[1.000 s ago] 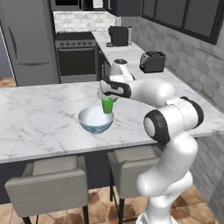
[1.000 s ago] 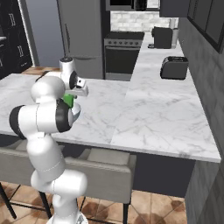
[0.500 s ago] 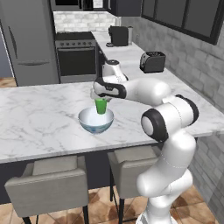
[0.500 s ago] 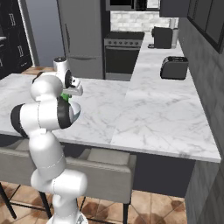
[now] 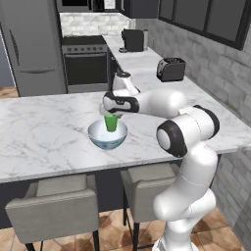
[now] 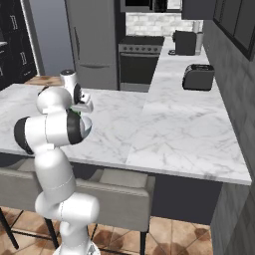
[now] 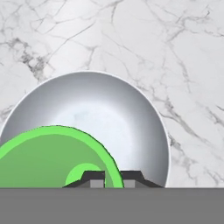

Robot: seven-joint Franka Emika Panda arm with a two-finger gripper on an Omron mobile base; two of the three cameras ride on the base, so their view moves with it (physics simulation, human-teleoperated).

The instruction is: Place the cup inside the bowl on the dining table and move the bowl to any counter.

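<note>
On the dining table [image 5: 44, 132] stands the bowl [image 5: 107, 137], white inside and pale blue outside. My gripper [image 5: 111, 114] comes in from the right and is shut on the rim of the green cup [image 5: 111, 123]. The cup hangs upright over the bowl's middle, its lower part below the bowl's rim. In the hand view the cup [image 7: 48, 157] sits at the lower left over the bowl's white inside [image 7: 113, 113]. My gripper [image 7: 112, 178] pinches the cup's wall there, one fingertip on each side. In the right base view my own arm hides the bowl.
The counter [image 5: 147, 68] runs back on the right with a black toaster [image 5: 170, 69] and a dark appliance [image 5: 133, 40]. A stove [image 5: 86, 63] and fridge [image 5: 32, 49] stand behind. Two padded chairs [image 5: 54, 206] are tucked under the table's near edge.
My gripper has carried the cup a little to the left and down, from above the bowl's right rim to its middle, dipping into the bowl. The bowl has stayed put.
</note>
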